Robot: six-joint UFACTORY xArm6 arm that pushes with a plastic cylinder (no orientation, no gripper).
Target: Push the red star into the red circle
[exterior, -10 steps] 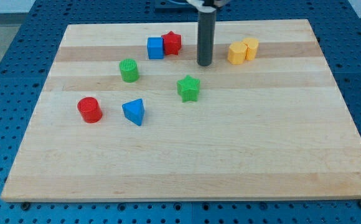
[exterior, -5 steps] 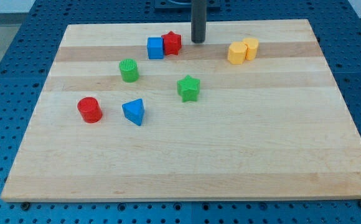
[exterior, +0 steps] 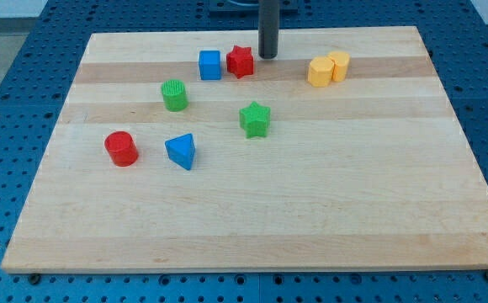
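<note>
The red star [exterior: 241, 61] lies near the view's top, just right of the blue cube [exterior: 209, 65], with a small gap between them. The red circle [exterior: 121, 148], a short red cylinder, stands at the view's left, well below and left of the star. My tip [exterior: 267, 55] is on the board just right of the red star and slightly above it, close to it; I cannot tell whether it touches.
A green cylinder [exterior: 174, 95] and a blue triangle [exterior: 181, 151] lie between the star and the red circle. A green star [exterior: 255, 119] sits mid-board. Two yellow blocks [exterior: 327, 68] stand together at the top right. The wooden board [exterior: 252, 210] rests on a blue perforated table.
My tip moved up the board from right of the green star to beside the red star. The red star has shifted slightly right, away from the blue cube.
</note>
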